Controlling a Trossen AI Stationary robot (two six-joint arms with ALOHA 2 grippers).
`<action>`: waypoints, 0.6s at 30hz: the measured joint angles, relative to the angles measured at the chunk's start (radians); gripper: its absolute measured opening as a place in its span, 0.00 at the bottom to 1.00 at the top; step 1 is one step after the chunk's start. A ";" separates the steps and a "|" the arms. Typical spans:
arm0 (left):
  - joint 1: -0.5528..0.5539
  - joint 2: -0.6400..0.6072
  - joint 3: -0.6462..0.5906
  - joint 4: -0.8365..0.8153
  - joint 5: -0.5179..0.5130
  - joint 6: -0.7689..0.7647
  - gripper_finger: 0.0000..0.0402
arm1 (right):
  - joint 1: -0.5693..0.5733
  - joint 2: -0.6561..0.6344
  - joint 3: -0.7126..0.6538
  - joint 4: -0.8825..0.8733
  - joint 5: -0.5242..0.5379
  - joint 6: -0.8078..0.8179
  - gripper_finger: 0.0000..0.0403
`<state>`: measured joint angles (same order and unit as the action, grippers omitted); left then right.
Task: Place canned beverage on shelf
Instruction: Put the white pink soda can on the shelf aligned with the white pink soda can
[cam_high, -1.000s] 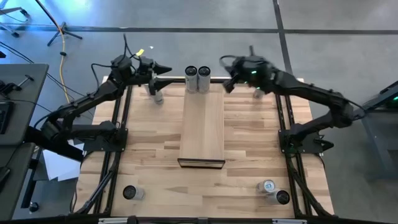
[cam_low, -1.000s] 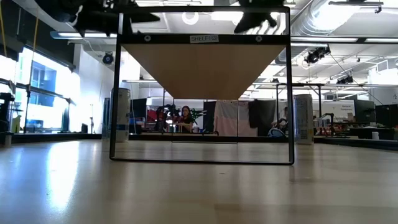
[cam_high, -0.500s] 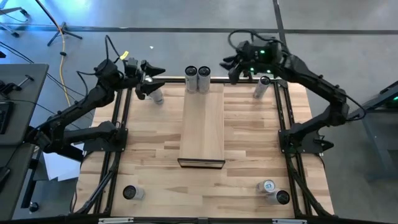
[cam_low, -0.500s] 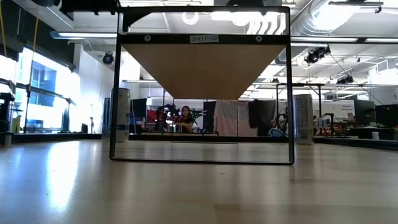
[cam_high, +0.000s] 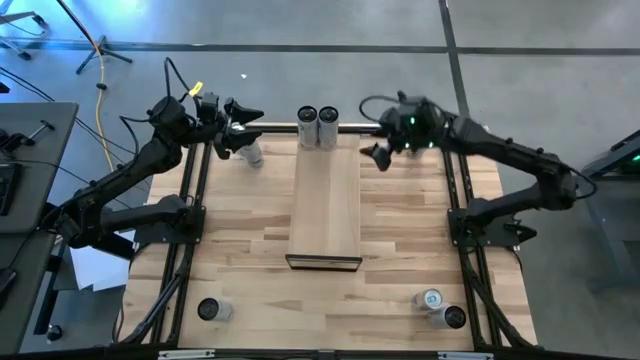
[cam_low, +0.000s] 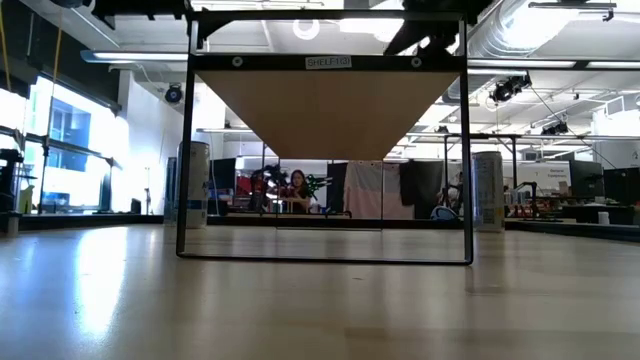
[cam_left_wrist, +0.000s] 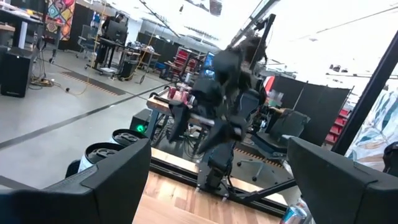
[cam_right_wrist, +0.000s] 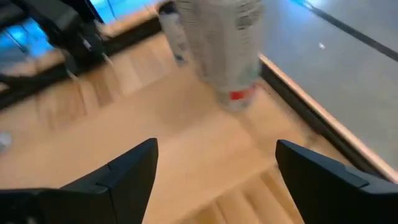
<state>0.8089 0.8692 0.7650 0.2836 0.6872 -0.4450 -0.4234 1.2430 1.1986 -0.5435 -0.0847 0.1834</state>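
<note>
A small white label sits centred on the shelf frame's top bar. Its print begins with "SHELF". The cans' print is blurred.

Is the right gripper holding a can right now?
No: the right gripper is open with nothing between its fingers; a can stands ahead of it.

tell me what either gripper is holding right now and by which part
Nothing is held. The left gripper and the right gripper both stand open and empty; the nearest can stands apart, ahead of the right fingers.

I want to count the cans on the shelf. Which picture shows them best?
The high view: two cans stand side by side at the shelf's far end. The left wrist view catches their tops; the right wrist view shows both, blurred; the low view none.
</note>
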 joint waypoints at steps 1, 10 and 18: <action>0.000 0.000 0.000 0.000 0.000 -0.005 0.86 | 0.021 -0.009 -0.045 0.080 0.018 0.006 0.77; 0.000 0.000 0.000 -0.001 -0.002 -0.053 0.86 | 0.161 0.124 -0.165 0.497 0.452 -0.072 0.77; 0.000 0.000 0.000 -0.001 -0.003 -0.071 0.86 | 0.177 0.203 -0.131 0.600 0.503 -0.064 0.77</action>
<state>0.8093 0.8692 0.7650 0.2822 0.6846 -0.5164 -0.2462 1.4457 1.0676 0.0561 0.4179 0.1197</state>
